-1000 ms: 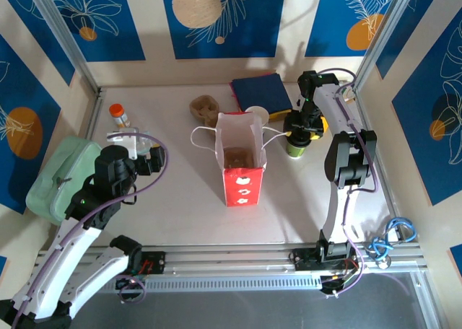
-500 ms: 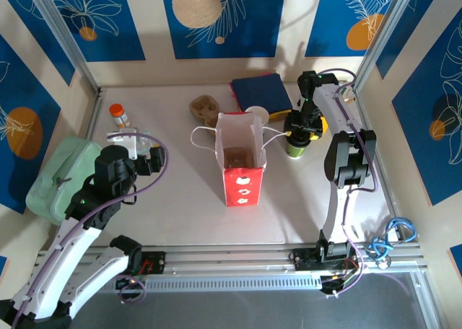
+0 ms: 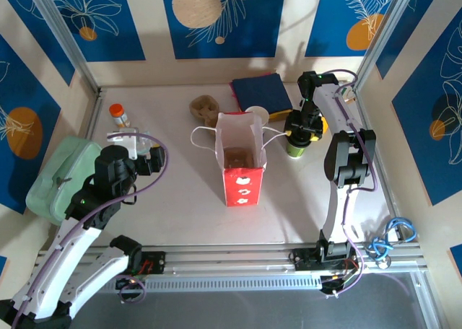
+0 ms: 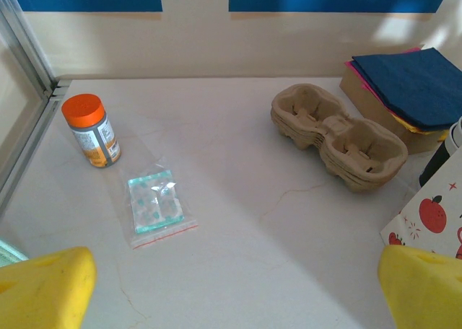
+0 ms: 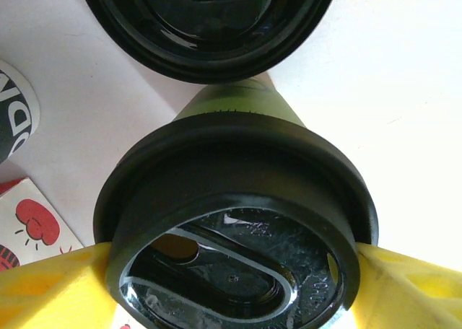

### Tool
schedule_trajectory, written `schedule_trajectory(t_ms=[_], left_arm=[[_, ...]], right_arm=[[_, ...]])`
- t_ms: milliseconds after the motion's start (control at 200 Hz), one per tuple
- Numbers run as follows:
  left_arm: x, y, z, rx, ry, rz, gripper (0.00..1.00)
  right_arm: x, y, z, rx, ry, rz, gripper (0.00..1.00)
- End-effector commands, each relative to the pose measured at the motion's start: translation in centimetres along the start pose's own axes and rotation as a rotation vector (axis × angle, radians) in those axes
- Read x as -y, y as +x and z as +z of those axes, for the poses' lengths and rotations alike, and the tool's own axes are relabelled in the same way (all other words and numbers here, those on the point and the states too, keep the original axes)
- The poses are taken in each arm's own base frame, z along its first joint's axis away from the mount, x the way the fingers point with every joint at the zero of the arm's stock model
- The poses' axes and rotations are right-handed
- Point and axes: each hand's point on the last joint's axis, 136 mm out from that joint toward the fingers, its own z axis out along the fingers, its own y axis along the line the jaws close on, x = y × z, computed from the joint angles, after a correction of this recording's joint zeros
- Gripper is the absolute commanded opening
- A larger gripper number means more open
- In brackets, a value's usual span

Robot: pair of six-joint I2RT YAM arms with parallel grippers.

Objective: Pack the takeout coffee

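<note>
While the table carries everything, the bag stands upright at centre frame with its mouth open to the top, judged so a cup can go in from above. Something brown lies at its bottom; cannot tell what.

Pose, right arm: runs up the right side of the top view, elbow folded, wrist turned back down beside the bag's right wall. Pose, left arm: lower left, forearm raised, wrist camera looking over the table's upper-left part. Idle, by my reading.

Empty carrier sits in the upper right of the left wrist view, well apart from the coffee.

Green cup appears to stand on the table just right of the bag, near its handle, so the transfer is short. The lid sits on it; whether it is snapped fully home cannot be told. A second lidded cup stands just beyond, at the top of the right wrist view.

The right pincer has its yellow fingers pressed on opposite sides of the lid's rim, gripping it. Risk, judged: lifting by the rim could pop the lid off.

The left pincer has its fingers spread to both lower corners with nothing between them.
</note>
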Motion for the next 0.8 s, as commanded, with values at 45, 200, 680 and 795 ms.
schedule_trajectory(t_ms=[45,200,680,795], left_arm=[[0.0,0.0,-0.1,0.002,0.006,0.002,0.99],[0.0,0.0,-0.1,0.001,0.007,0.003,0.99],[0.1,0.1,-0.1,-0.002,0.011,0.003,0.99],[0.0,0.0,-0.1,-0.001,0.009,0.005,0.99]], right_arm=[[-0.9,2.1,3.3,-0.143,-0.007,0.036,0.79],[-1.1,1.8,2.9,-0.123,-0.01,0.037,0.8],[-1.4,1.0,2.8,-0.102,0.005,0.012,0.78],[-1.6,1.5,3.5,-0.123,-0.007,0.017,0.72]])
